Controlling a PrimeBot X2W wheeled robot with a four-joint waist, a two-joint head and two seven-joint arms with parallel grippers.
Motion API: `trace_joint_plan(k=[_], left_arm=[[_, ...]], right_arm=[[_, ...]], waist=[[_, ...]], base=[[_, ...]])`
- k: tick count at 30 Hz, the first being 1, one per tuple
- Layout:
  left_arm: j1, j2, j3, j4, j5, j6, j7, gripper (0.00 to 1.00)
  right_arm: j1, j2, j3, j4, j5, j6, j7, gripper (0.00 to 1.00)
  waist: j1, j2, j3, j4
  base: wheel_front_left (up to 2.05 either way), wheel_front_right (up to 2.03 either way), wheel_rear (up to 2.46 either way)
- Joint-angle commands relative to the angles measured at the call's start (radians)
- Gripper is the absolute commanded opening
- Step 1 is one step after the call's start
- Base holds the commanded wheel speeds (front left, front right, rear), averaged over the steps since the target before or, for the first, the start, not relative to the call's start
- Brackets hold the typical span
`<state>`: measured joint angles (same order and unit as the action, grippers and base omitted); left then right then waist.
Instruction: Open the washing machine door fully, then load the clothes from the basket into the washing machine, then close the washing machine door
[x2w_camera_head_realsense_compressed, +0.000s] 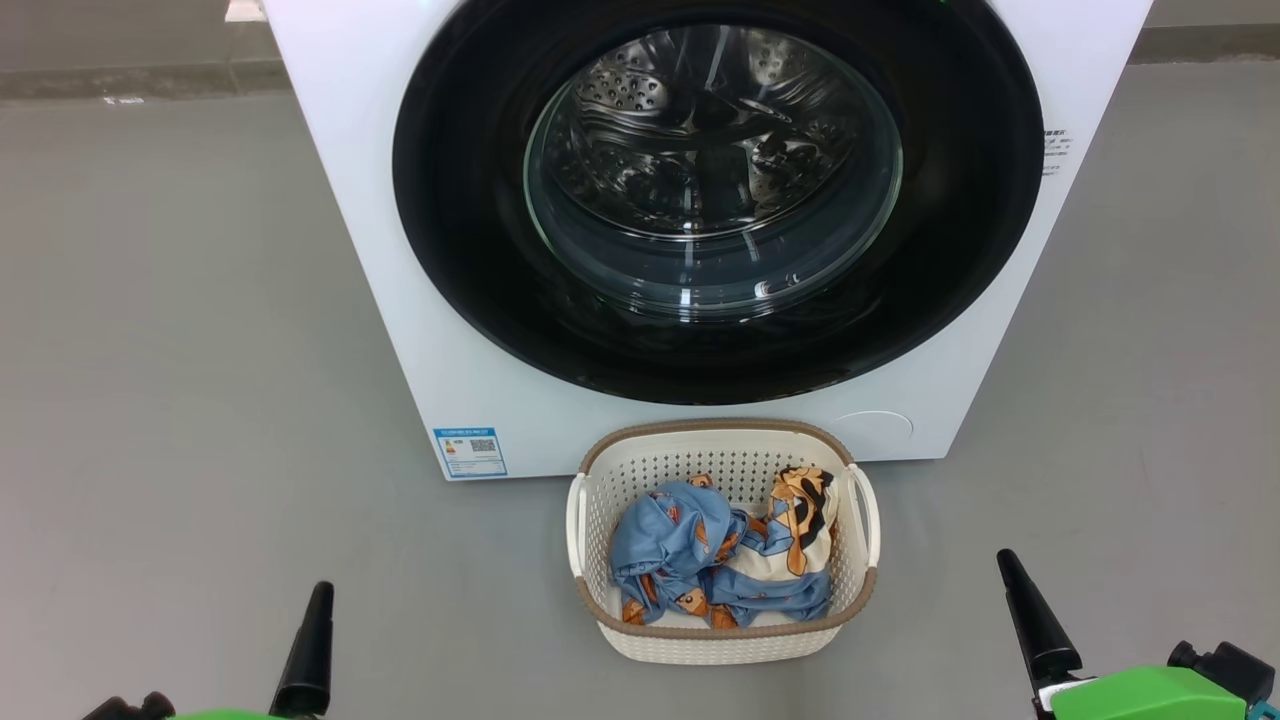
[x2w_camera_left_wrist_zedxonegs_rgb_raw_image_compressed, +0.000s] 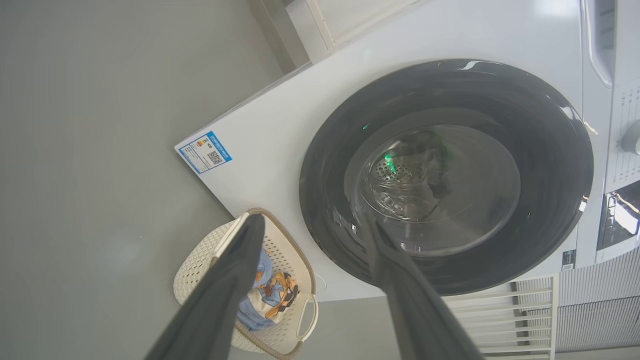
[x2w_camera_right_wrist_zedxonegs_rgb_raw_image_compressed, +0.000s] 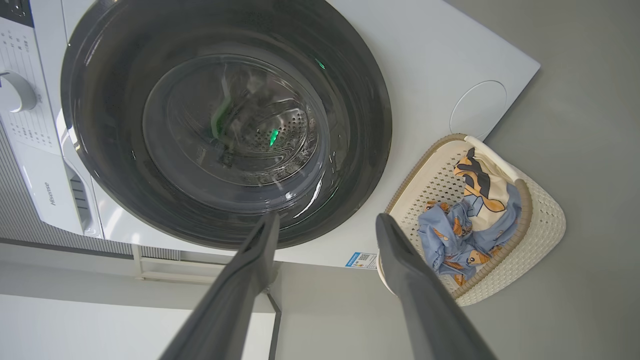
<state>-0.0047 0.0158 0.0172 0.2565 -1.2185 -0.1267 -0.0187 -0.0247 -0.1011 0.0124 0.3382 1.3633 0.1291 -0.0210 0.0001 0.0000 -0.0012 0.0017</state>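
Head view: door (x2w_camera_head_realsense_compressed: 715, 190) shut, load waiting

Nearest first, at the bottom corners: the left gripper (x2w_camera_left_wrist_zedxonegs_rgb_raw_image_compressed: 311, 220) has its fingers (x2w_camera_left_wrist_zedxonegs_rgb_raw_image_compressed: 235, 270) spread wide with nothing between them. Same story for the right gripper (x2w_camera_right_wrist_zedxonegs_rgb_raw_image_compressed: 326, 216), splayed and empty. Both sit low, well short of the basket.

Next up, the basket (x2w_camera_head_realsense_compressed: 722, 645), on the floor (x2w_camera_head_realsense_compressed: 200, 400) between the two grippers and just in front of the washer. Inside lie the clothes (x2w_camera_head_realsense_compressed: 715, 555), a crumpled blue and cream heap across the bottom with nothing hanging over the edge. They look soft, light and limp. My call is a pinch on a raised fold at the top of the heap, and expect the rest to trail and drape. The basket looks light too, and could slide if a garment snags.

Behind it, the washer (x2w_camera_head_realsense_compressed: 360, 200), white front, blue sticker (x2w_camera_head_realsense_compressed: 469, 452) low at one corner. And the door sits flat against that front, bare drum (x2w_camera_head_realsense_compressed: 640, 90) showing through it. So step one is not yet done.

That door should be rigid, swinging on a hinge, and its glossy black rim (x2w_camera_head_realsense_compressed: 460, 220) looks slick, a poor surface to squeeze. No handle recess can be made out, nor which side the hinge is on. A finger hooked behind the rim's outer edge looks the likeliest hold.
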Motion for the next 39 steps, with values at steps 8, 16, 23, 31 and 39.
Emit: trace_joint_plan(k=[8,16,23,31,39], left_arm=[[-0.024,0.017,0.005,-0.041,0.119,-0.002,-0.032,1.00],[-0.024,0.019,0.005,-0.048,0.227,-0.002,-0.059,1.00],[-0.022,0.021,0.000,-0.053,0.336,0.000,-0.080,1.00],[-0.020,0.023,-0.007,-0.054,0.449,0.005,-0.103,1.00],[-0.019,0.025,-0.012,-0.055,0.562,0.009,-0.127,1.00]], right_arm=[[-0.050,-0.033,0.045,-0.016,-0.085,0.001,-0.031,1.00],[-0.058,-0.057,0.077,-0.005,-0.170,0.001,-0.058,1.00],[-0.064,-0.075,0.098,0.003,-0.248,0.001,-0.078,1.00],[-0.068,-0.093,0.115,0.011,-0.337,0.001,-0.102,1.00],[-0.070,-0.114,0.130,0.018,-0.436,0.001,-0.125,1.00]], waist=[[-0.0001,0.0000,-0.001,0.000],[-0.0001,0.0000,-0.001,0.002],[-0.0001,0.0000,-0.002,0.002],[-0.0001,0.0000,-0.003,0.003],[-0.0001,0.0000,-0.005,0.003]], base=[[0.00,0.00,0.00],[0.00,0.00,0.00],[0.00,0.00,0.00],[0.00,0.00,0.00],[0.00,0.00,0.00]])
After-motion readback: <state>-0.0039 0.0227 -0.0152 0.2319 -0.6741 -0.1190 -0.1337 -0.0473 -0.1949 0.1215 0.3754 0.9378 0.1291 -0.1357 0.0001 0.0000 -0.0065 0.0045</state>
